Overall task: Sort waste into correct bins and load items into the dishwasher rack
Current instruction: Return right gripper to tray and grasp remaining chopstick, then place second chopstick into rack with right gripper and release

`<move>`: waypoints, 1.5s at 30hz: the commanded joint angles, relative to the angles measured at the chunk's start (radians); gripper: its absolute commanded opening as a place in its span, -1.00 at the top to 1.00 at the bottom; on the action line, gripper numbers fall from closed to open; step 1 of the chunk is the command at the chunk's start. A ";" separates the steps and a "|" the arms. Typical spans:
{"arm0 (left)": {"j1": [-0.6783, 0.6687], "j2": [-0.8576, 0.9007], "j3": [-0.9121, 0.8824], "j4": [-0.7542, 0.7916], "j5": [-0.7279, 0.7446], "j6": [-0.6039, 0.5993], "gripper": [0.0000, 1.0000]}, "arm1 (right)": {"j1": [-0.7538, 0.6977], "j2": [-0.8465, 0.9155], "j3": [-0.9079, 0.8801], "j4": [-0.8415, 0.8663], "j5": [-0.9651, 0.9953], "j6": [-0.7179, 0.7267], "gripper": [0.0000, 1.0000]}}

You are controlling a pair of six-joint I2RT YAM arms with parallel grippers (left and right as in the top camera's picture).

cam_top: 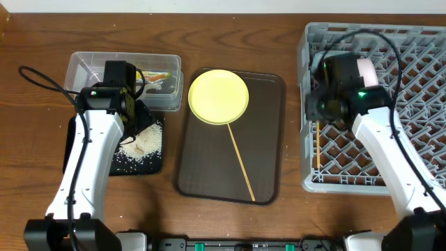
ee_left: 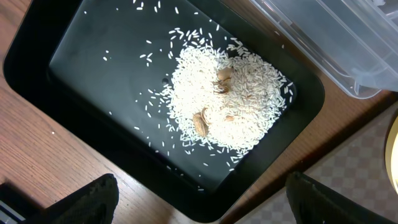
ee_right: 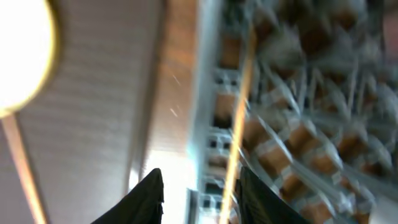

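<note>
My left gripper (ee_left: pixel 202 211) hangs open and empty over the black tray (ee_left: pixel 37 56), which holds a heap of rice grains (ee_left: pixel 224 102). The clear tub (cam_top: pixel 122 80) behind it holds a green-and-orange wrapper (cam_top: pixel 155 77). My right gripper (ee_right: pixel 202 199) is over the left edge of the grey dishwasher rack (cam_top: pixel 376 104) with its jaws apart. One chopstick (ee_right: pixel 239 124) lies in the rack, close by the right finger. The yellow plate (cam_top: pixel 218 96) and the other chopstick (cam_top: pixel 240 162) lie on the brown serving tray (cam_top: pixel 268 139). The right wrist view is blurred.
A pale cup-like object (cam_top: pixel 366 70) shows in the rack just behind my right wrist. The clear tub's corner (ee_left: pixel 336 43) sits right beside the black tray. Bare wooden table (cam_top: pixel 42 42) surrounds everything.
</note>
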 commanded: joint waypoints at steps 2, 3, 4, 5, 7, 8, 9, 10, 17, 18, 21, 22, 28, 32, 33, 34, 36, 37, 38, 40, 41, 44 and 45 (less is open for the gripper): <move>0.006 0.004 0.011 -0.001 -0.003 0.006 -0.78 | 0.092 -0.028 0.032 0.031 -0.147 -0.053 0.18; 0.006 0.004 0.011 -0.001 -0.003 0.006 -0.78 | 0.114 -0.024 0.029 0.030 -0.146 -0.053 0.15; 0.006 0.004 0.011 -0.002 -0.003 0.006 -0.77 | 0.142 -0.015 0.024 0.030 -0.144 -0.053 0.11; 0.006 0.004 0.011 -0.002 -0.003 0.006 -0.78 | 0.169 -0.007 0.017 0.030 -0.142 -0.053 0.09; 0.006 0.004 0.011 -0.002 -0.003 0.006 -0.78 | 0.220 0.016 0.001 0.031 -0.142 -0.053 0.03; 0.006 0.004 0.011 -0.002 -0.003 0.006 -0.78 | 0.245 0.031 -0.005 0.030 -0.142 -0.053 0.01; 0.006 0.004 0.011 -0.002 -0.003 0.006 -0.78 | 0.277 0.050 -0.011 0.029 -0.142 -0.053 -0.01; 0.006 0.004 0.011 -0.002 -0.003 0.006 -0.77 | 0.296 0.064 -0.014 0.030 -0.142 -0.053 -0.02; 0.006 0.004 0.011 -0.002 -0.003 0.006 -0.77 | 0.460 0.211 -0.016 0.034 -0.141 -0.051 -0.06; 0.006 0.004 0.011 -0.002 -0.003 0.006 -0.78 | 0.480 0.235 -0.016 0.034 -0.136 -0.042 -0.06; 0.006 0.004 0.011 -0.002 -0.003 0.006 -0.77 | 0.518 0.296 -0.016 0.034 -0.071 0.024 -0.06; 0.006 0.004 0.011 -0.002 -0.003 0.006 -0.78 | 0.529 0.317 -0.016 0.034 -0.054 0.042 -0.05; 0.006 0.004 0.011 -0.002 -0.003 0.006 -0.77 | 0.557 0.412 -0.016 0.034 -0.045 0.111 0.07; 0.006 0.004 0.011 -0.002 -0.003 0.006 -0.77 | 0.559 0.449 -0.016 0.030 -0.045 0.149 0.32; 0.006 0.004 0.011 -0.002 -0.003 0.006 -0.78 | 0.560 0.452 -0.016 0.027 -0.044 0.152 0.46; 0.006 0.004 0.011 -0.002 -0.003 0.006 -0.78 | 0.560 0.454 -0.016 0.026 -0.044 0.151 0.53; 0.006 0.004 0.011 -0.002 -0.003 0.006 -0.77 | 0.560 0.454 -0.016 0.027 -0.044 0.151 0.66; 0.006 0.004 0.011 -0.002 -0.003 0.006 -0.78 | 0.559 0.454 -0.015 0.026 -0.043 0.151 0.72; 0.006 0.004 0.011 -0.002 -0.003 0.006 -0.78 | 0.555 0.454 -0.013 0.023 -0.044 0.151 0.83; 0.006 0.004 0.011 -0.002 -0.003 0.006 -0.77 | 0.542 0.451 -0.003 0.003 -0.043 0.151 0.97; 0.006 0.004 0.011 -0.002 -0.003 0.006 -0.77 | 0.533 0.445 0.003 -0.008 -0.043 0.152 0.97; 0.006 0.004 0.011 -0.002 -0.003 0.006 -0.78 | 0.492 0.414 0.024 -0.042 -0.043 0.151 0.98; 0.006 0.004 0.011 -0.002 -0.003 0.006 -0.77 | 0.473 0.397 0.032 -0.051 -0.043 0.151 0.98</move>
